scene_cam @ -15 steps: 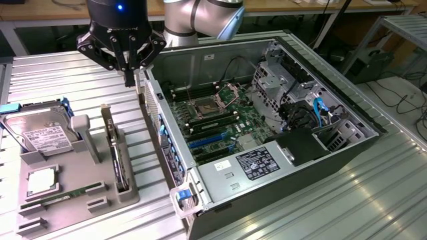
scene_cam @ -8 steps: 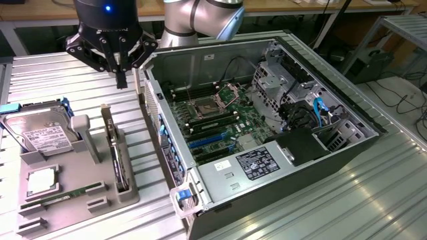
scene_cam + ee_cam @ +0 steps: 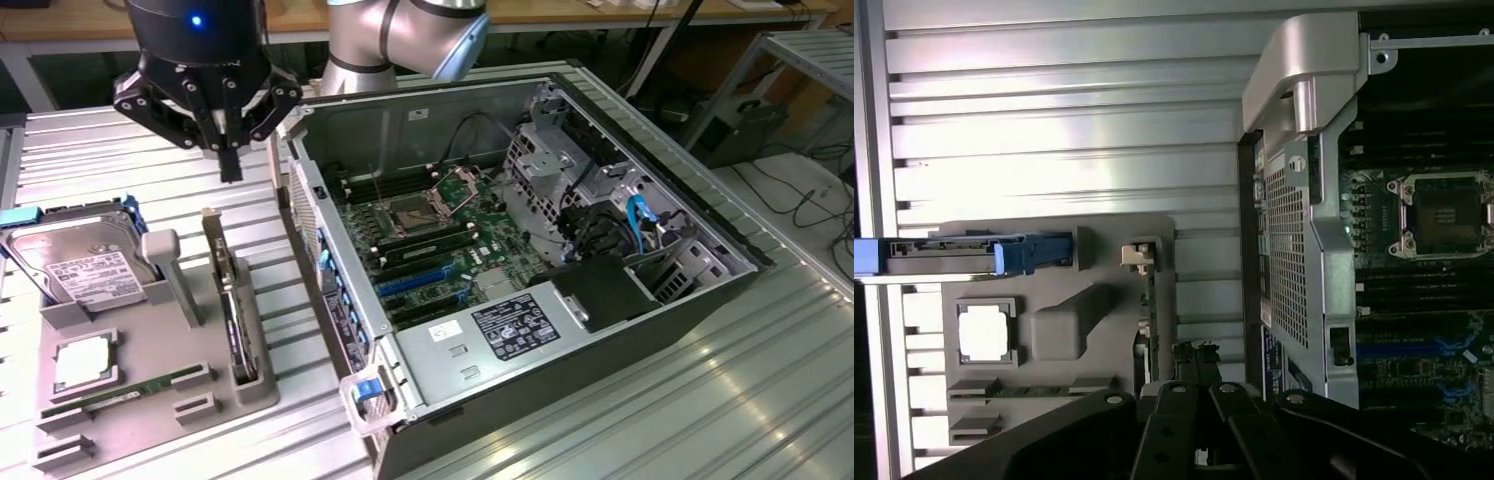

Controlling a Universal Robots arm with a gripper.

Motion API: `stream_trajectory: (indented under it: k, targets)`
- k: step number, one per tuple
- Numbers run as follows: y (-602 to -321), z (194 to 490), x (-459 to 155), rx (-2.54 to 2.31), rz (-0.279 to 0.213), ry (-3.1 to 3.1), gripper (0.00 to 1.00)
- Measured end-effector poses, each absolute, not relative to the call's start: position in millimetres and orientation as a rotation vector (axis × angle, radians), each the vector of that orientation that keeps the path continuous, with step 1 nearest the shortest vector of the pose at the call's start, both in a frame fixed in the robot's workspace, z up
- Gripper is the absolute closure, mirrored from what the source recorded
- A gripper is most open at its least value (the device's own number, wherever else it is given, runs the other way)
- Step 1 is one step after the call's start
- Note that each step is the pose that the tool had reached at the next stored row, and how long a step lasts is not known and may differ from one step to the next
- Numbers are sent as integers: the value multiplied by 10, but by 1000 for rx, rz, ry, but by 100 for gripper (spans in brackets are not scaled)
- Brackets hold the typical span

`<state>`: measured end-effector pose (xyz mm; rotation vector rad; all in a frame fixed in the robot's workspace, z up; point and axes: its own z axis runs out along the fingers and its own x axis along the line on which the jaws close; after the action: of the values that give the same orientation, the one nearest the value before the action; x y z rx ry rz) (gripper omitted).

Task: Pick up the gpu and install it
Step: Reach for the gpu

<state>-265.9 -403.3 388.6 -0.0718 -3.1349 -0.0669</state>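
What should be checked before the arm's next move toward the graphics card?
1. Gripper carries nothing: ok, it hangs empty above the table.
2. Jaws parted for a grasp: not ok, they are shut.
3. Graphics card ready to pick: ok, it stands on edge in the grey holder, untouched.
4. Gripper lined up over the card: cannot tell from these angles.
5. Computer case open: ok, its side is off and the board is exposed.
6. Blue slots on the board free: ok, no card sits in them.
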Motion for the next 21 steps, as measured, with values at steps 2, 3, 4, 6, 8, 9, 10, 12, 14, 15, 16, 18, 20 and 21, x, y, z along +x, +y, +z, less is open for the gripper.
stream_trajectory:
  k: [2,3,4,6,8,9,10,12,14,15,16,18,20,21]
  targets:
    - [-4076,3882,-2686,-69,-67,-3135,89]
    - [-4097,3880,-2697,-67,-67,-3135,89]
    - [-4115,3879,-2708,-65,-67,-3135,89]
    - [-4156,3875,-2730,-62,-67,-3135,89]
    - [-4202,3872,-2747,-60,-67,-3135,89]
    - [-4222,3870,-2756,-58,-67,-3135,89]
    - [-4252,3868,-2769,-57,-67,-3135,89]
    - [-4286,3866,-2785,-55,-67,-3135,89]
    - [-4313,3865,-2798,-53,-67,-3135,89]
    - [-4329,3863,-2806,-52,-67,-3135,89]
    - [-4343,3862,-2813,-51,-67,-3135,89]
    - [-4371,3860,-2829,-49,-67,-3135,89]
    - [-4396,3858,-2845,-47,-67,-3135,89]
    - [-4407,3857,-2853,-46,-67,-3135,89]
